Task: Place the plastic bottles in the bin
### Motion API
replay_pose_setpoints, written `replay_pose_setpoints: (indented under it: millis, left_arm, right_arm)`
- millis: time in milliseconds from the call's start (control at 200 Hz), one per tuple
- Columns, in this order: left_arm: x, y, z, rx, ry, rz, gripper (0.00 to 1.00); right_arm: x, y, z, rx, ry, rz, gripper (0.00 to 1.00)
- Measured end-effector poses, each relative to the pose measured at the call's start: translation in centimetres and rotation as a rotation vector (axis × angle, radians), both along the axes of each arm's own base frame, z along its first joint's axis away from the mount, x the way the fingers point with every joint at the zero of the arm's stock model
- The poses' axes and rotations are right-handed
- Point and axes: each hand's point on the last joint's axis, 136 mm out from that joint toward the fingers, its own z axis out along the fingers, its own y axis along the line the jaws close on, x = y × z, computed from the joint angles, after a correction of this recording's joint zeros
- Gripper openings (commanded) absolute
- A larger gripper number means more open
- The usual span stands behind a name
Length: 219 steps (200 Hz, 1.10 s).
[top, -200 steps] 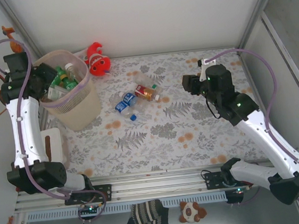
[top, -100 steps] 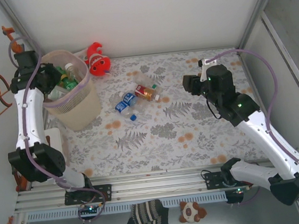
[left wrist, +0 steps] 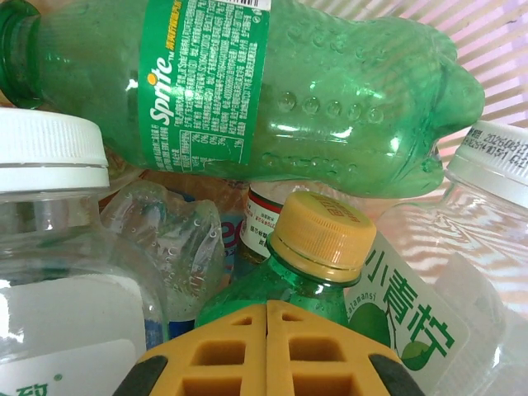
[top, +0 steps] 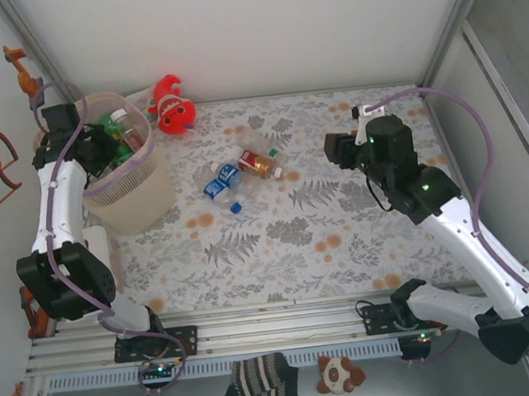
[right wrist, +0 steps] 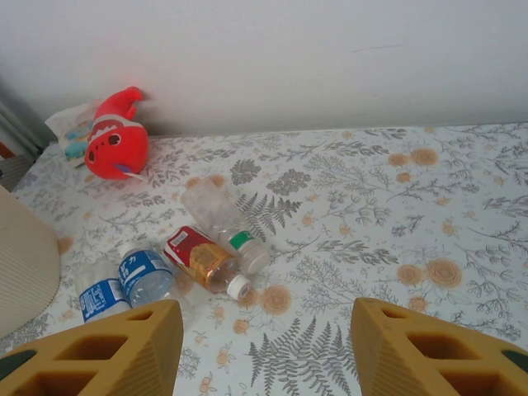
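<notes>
- White enclosure walls surround a fern-and-flower printed worktop point(top: 343, 227); the pale-pink bin point(top: 141, 197) stands at its far left corner, with a red fish plush point(top: 172, 108) just to its right against the far wall.
- Inside the bin, the left end effector point(left wrist: 266, 330) is clenched, its two yellow fingers pressed together with nothing between them. It hangs over the pile already in there: a green Sprite bottle point(left wrist: 305, 91), a yellow-capped green bottle point(left wrist: 318, 235) and a white-capped clear bottle point(left wrist: 49, 214).
- The right end effector point(right wrist: 264, 318) hovers over the right half of the worktop, released and empty, facing the leftover cluster.
- Not yet binned, near the middle of the worktop: two blue-labelled bottles point(top: 221, 186), a red-labelled bottle point(top: 259, 164) and a clear bottle point(top: 257, 145) with a green band, all lying close together.
- Judged from this, the task is well along, with the left arm at the drop-off stage and a handful of bottles to go.
- Next, that arm would need to rise clear of the rim, spread its fingers, and come down across a blue-labelled bottle, the nearest to the bin.
</notes>
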Motion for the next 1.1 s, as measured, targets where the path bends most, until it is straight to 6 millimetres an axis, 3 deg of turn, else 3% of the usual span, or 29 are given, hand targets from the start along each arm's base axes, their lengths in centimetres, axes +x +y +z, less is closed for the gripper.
replay_pose_setpoints:
  millis: [265, 496, 696, 911, 1097]
  left_arm:
    - [0.2, -0.7, 1.5, -0.029, -0.031, -0.029, 0.00]
    - [0.0, -2.0, 6.5, -0.052, -0.184, -0.091, 0.00]
    - [2.3, -3.7, 10.1, -0.090, -0.365, -0.192, 0.00]
    - [6.5, -6.3, 9.7, -0.130, -0.406, -0.283, 0.00]
    - [8.2, -7.3, 8.3, -0.141, -0.382, -0.303, 0.00]
  right_arm:
    - [-0.1, 0.0, -0.1, -0.003, 0.006, -0.001, 0.55]
    - [0.0, 0.0, -0.2, -0.003, 0.006, 0.000, 0.55]
    - [0.0, 0.0, -0.3, -0.004, 0.009, 0.001, 0.55]
    - [0.0, 0.0, -0.2, -0.005, 0.009, 0.000, 0.55]
    - [-0.1, -0.1, -0.3, -0.006, 0.011, -0.001, 0.55]
